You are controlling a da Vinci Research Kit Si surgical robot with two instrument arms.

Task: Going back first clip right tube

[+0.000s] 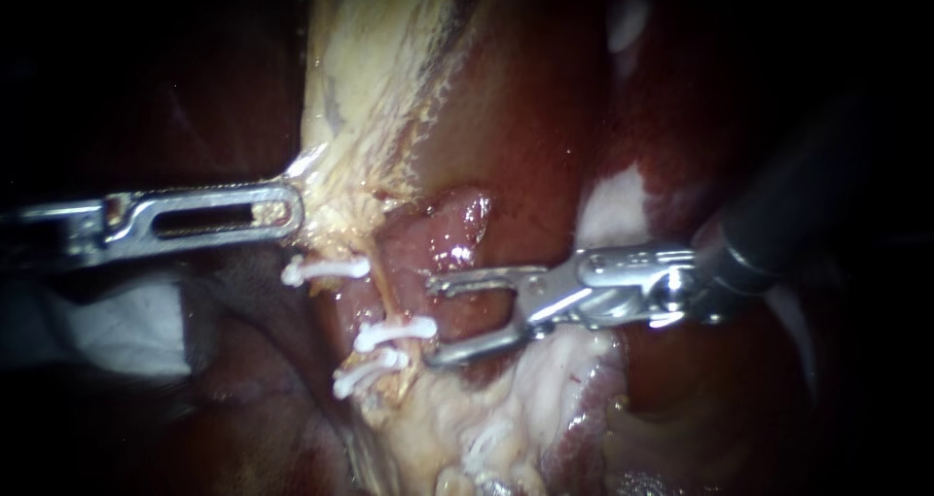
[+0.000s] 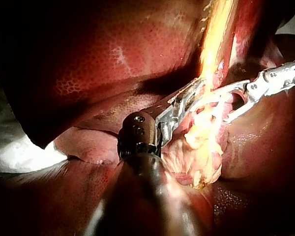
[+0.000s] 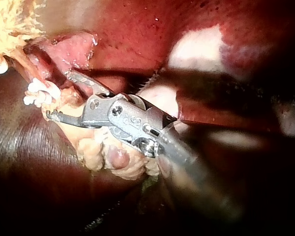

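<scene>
Right claw wide open, empty, tips pointing left. Nearest clip just left of tips, on tube running near-far, crosswise to claw. Likely retreat: straight right. Left claw clamps pale tissue, farther left.

My left instrument reaching in level, claw clamped on pale tissue, my right instrument coming in opposite, claw spread wide, empty

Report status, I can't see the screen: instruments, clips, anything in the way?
Left instrument shut on pale tissue. Right instrument open, empty, tips beside nearest clip. Three white clips in view. Nothing between.
</scene>
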